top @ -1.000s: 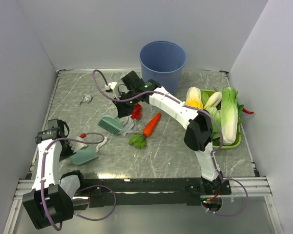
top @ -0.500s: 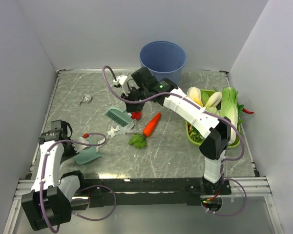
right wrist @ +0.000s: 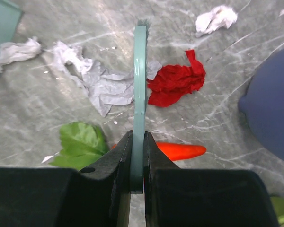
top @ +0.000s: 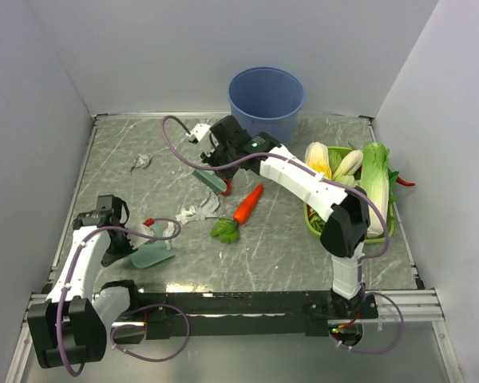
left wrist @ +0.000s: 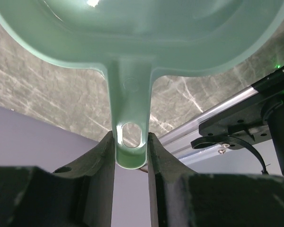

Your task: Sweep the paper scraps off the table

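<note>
My right gripper point(top: 212, 163) point(right wrist: 137, 161) is shut on the thin handle of a teal brush point(top: 210, 180) point(right wrist: 139, 71), seen edge-on. The brush head stands between a red paper scrap point(top: 226, 188) point(right wrist: 177, 80) on its right and crumpled grey-white scraps point(top: 196, 212) point(right wrist: 104, 85) on its left. Another white scrap point(top: 140, 163) lies far left on the table point(top: 287, 247). My left gripper point(top: 126, 246) point(left wrist: 131, 151) is shut on the handle of a teal dustpan point(top: 152, 254) point(left wrist: 132, 38) at the near left, with a white scrap point(top: 169, 230) point(right wrist: 14, 51) by its mouth.
An orange carrot point(top: 248, 204) point(right wrist: 180, 150) with green leaves point(top: 223, 230) point(right wrist: 80, 144) lies just right of the scraps. A blue bucket point(top: 265, 100) point(right wrist: 270, 109) stands at the back. A green tray point(top: 387, 231) of vegetables lines the right side. Grey walls enclose the table.
The right arm has drawn the brush back and to the right, from beside the white scraps to the red scrap. The left arm has shifted the dustpan slightly right.
</note>
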You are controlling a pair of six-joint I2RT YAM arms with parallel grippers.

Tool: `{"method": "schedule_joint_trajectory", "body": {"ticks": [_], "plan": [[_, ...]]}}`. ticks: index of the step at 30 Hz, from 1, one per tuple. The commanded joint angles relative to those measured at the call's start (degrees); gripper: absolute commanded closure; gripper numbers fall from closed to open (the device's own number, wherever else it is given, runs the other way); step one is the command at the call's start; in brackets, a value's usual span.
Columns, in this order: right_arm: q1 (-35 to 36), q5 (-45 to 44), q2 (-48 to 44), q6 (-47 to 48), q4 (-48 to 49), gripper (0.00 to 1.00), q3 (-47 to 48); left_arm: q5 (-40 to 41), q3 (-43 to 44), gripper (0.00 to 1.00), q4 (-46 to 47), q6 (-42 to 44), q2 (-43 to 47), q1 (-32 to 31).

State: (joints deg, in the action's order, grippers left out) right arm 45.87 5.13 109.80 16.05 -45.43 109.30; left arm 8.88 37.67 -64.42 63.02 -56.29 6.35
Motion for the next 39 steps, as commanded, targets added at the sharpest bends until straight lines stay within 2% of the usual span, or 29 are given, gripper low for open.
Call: {"method": "schedule_joint_trajectory", "body": {"ticks": [1,7,11,16,21,24,25,28,32,36,39], "plan": [[1.4,-2.9,3.6,-1.1,1.3,1.00,1.0,0.7,0.3,0.99,0.7,-2.2,-1.4,-1.7],[3.4,3.7,6.5,-6.6,-0.3,1.00,2.0,1.1,0.7,0.99,2.3,-3.7,-2.3,-5.1],[4.8,14.5,7.5,-11.7,-0.5,1.00,6.3,0.3,1.6,0.99,3.7,-7.4,-5.2,-8.3],[5.5,23.5,6.1,-17.8,1.0,1.00,6.6,-0.4,3.6,0.99,5.8,-12.1,-8.4,-12.4],[5.5,20.8,2.5,-15.0,0.4,1.00,4.7,-1.7,4.6,0.95,6.7,-14.7,-9.0,-13.1],[4.7,19.3,0.1,-13.2,0.4,1.00,3.7,-3.7,3.6,0.82,9.0,-15.9,-6.3,-13.1],[4.3,18.9,-0.4,-12.5,0.3,1.00,3.6,-6.0,2.6,0.75,9.7,-16.0,-4.5,-13.1],[3.9,17.7,-1.4,-11.8,0.0,1.00,3.1,-9.5,0.0,0.66,13.7,-16.7,-1.6,-13.2],[3.4,17.4,-1.9,-11.4,-0.3,1.00,2.8,-12.0,-1.9,0.64,16.3,-17.6,-1.9,-13.1],[2.8,16.3,-2.3,-10.5,-0.3,1.00,2.8,-12.6,-1.4,0.66,17.4,-19.2,-4.3,-13.1],[2.1,9.1,-3.1,-8.7,0.7,1.00,2.9,-12.2,-0.1,0.73,17.9,-20.7,-5.9,-13.1]]}}
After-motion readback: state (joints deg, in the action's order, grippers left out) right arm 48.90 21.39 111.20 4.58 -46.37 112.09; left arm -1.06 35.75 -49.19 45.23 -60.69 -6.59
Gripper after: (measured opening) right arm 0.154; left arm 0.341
